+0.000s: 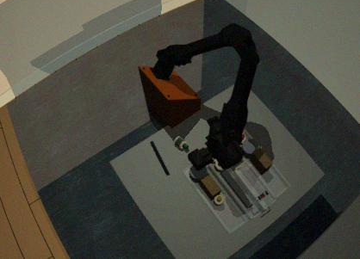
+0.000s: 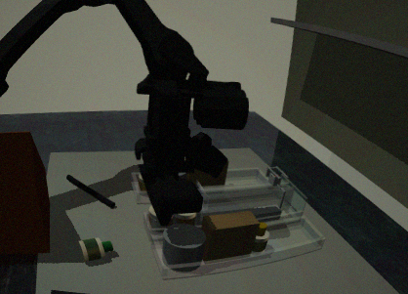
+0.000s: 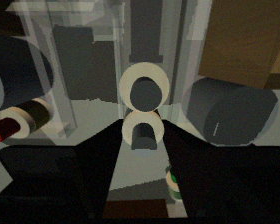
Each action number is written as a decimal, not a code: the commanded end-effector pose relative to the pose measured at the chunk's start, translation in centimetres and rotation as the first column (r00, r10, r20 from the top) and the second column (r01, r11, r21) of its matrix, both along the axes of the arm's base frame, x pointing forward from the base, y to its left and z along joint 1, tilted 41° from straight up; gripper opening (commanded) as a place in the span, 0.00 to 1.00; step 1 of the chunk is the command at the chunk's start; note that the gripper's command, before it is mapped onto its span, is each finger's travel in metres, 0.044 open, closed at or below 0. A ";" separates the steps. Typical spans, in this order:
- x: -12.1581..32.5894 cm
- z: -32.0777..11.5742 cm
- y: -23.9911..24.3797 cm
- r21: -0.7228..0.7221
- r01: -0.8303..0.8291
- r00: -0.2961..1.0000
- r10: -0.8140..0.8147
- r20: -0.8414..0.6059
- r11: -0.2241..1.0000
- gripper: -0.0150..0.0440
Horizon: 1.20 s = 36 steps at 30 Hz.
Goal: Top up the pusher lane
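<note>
We have the gripper [image 1: 219, 164] [image 2: 178, 217] [image 3: 142, 123] part-open, clamped on the new jar [image 3: 143, 131], just in front of the old jar [image 3: 145, 87] at the sprung lane's [image 3: 119, 75] front. We judge seating is underway; next, ease down, then release gently.

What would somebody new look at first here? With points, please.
Probably the big black arm, bending over the table from its orange stand [image 1: 170, 111] [image 2: 21, 192]. Next, its gripper [image 3: 142, 123], closed on a pale jar with a grey cap [image 3: 143, 131] by the clear trays. Then the little green-capped jar [image 1: 181, 143] [image 2: 96, 249] [image 3: 174, 184], lying on its side.
</note>
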<state>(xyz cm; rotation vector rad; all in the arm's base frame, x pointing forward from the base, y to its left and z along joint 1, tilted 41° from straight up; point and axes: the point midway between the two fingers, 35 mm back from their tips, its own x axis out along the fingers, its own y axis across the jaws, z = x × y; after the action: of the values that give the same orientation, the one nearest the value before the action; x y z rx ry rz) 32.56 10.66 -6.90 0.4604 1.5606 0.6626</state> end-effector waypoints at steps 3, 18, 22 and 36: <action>0.0 0.0 0.0 0.002 -0.003 1.000 0.003 0.002 1.000 0.48; 0.2 1.4 -1.3 0.001 -0.003 1.000 0.003 0.003 1.000 0.73; 0.2 1.5 -1.3 0.001 -0.003 1.000 0.003 0.003 1.000 0.73; -3.3 1.5 -2.0 0.000 -0.003 1.000 0.003 0.001 1.000 0.73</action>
<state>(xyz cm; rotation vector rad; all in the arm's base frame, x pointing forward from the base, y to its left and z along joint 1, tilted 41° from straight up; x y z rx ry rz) 30.20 8.88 -5.44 0.4676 1.5647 0.6647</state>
